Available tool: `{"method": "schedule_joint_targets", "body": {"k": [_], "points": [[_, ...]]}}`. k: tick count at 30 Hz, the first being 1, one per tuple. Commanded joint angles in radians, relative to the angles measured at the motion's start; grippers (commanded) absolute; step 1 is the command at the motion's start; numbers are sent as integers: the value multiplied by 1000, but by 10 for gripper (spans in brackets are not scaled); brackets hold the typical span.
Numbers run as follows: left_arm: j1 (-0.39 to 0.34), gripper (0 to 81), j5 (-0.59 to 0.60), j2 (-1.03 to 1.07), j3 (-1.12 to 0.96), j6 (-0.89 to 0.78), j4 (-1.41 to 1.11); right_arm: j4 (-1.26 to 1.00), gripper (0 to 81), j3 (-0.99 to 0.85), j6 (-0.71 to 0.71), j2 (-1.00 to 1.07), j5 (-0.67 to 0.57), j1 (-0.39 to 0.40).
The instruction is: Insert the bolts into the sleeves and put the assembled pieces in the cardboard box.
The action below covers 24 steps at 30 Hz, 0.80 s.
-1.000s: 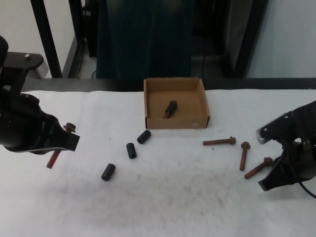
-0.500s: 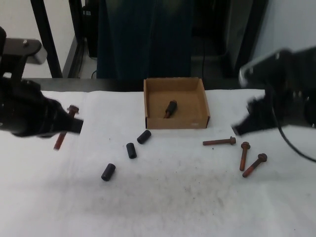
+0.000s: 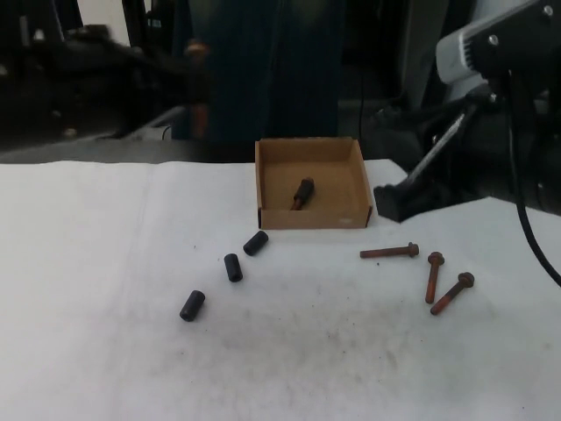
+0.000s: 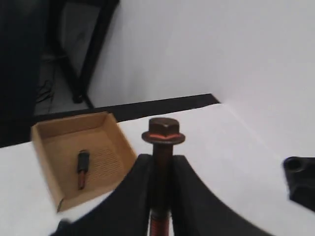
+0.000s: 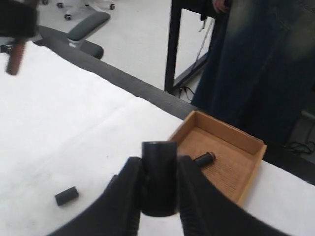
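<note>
High view showed a white, smudged worktop [image 3: 307, 368] with dark frames [image 3: 83, 70] in the room behind. Three black sleeves [image 3: 232, 267] and three rusty bolts [image 3: 388, 253] lay loose on it. Left fingers [image 4: 184, 196], nearly closed, clamped an upright, rusty, hex-headed bolt [image 4: 162, 142]. Beyond them sat the open cardboard box [image 4: 69, 124] holding one assembled piece [image 4: 82, 167]. Right fingers [image 5: 129, 196] pinched a smooth black cylindrical sleeve [image 5: 159, 177] upright between them.
</note>
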Motion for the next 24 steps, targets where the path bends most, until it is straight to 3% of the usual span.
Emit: {"method": "schedule_joint_targets", "body": {"k": [1, 3, 6, 9, 12, 16, 24], "points": [[-110, 8, 10, -48, 96, 1, -305, -16, 3, 2, 7, -15, -47, 2], [-159, 8, 0, -73, 169, 5, -495, -12, 3, 2, 27, -15, -51, 2], [-207, 8, -45, -119, 215, 75, -491, -3, 3, 2, 136, -20, -51, 2], [-198, 8, -61, -159, 266, 80, -494, 0, 3, 2, 274, -20, -69, 2], [-172, 8, -60, -192, 312, 75, -507, -15, 3, 16, 402, -18, -175, 2], [-136, 8, -70, -236, 358, 40, -550, -150, 3, 77, 389, -3, -309, 2], [-70, 8, -128, -299, 425, -38, -639, -502, 3, 209, 374, 50, -319, 48]]}}
